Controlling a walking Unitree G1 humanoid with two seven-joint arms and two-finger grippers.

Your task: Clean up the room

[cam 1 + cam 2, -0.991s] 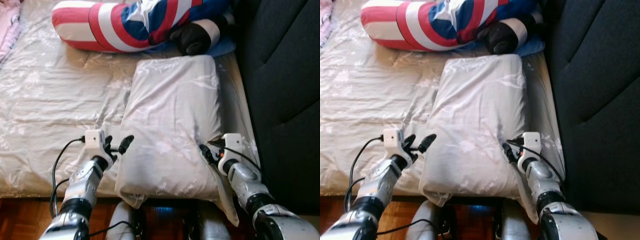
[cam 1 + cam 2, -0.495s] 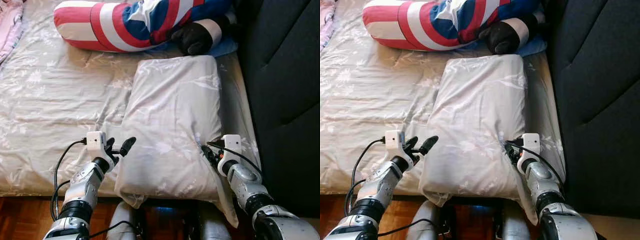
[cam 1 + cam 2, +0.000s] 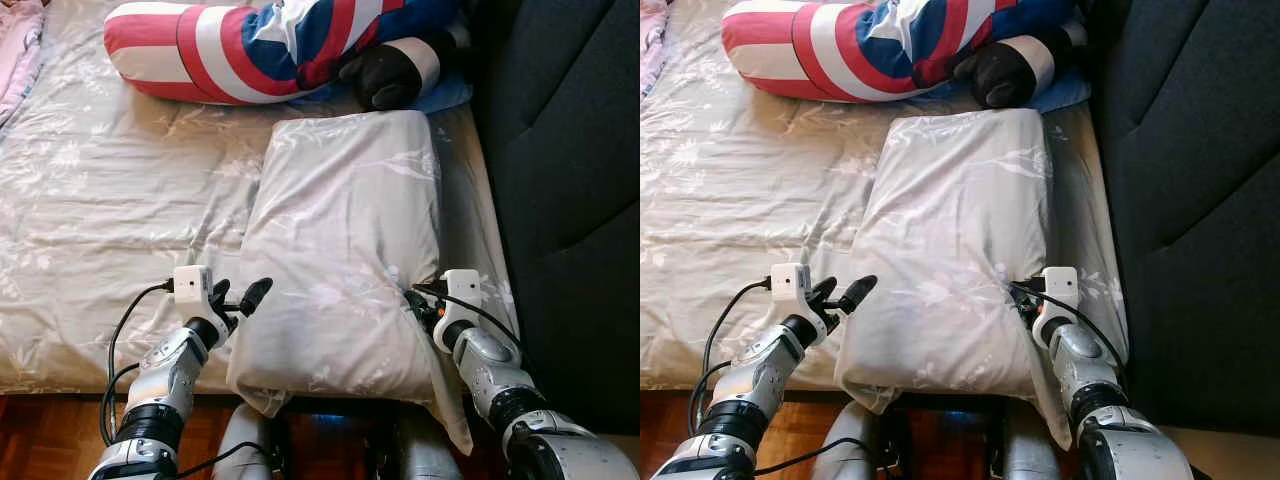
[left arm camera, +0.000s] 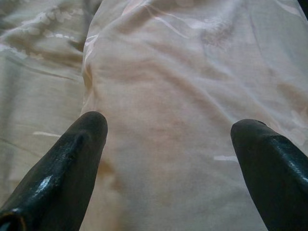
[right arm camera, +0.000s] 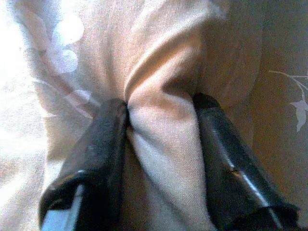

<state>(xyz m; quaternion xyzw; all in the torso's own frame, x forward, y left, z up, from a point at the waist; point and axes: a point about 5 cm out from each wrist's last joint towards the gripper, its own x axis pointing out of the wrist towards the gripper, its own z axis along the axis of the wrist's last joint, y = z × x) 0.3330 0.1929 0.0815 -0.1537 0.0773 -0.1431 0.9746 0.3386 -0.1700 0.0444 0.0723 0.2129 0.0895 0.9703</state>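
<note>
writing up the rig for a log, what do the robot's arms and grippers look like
Two silver, jointed metal arms with black bands. The left gripper and right gripper each have two long, glossy black, tapered fingers and a small white box at the wrist. Thin black cables loop from each box along the forearm.

Daylight is falling from the upper left across the bed point(image 3: 90, 200) and the pillow point(image 3: 350, 230), leaving both head views bright and sharp while the dark headboard point(image 3: 570, 150) is sitting in shade. The right wrist view is blowing out to white glare along one side of the fabric. The left wrist view is looking soft and slightly blurred.
</note>
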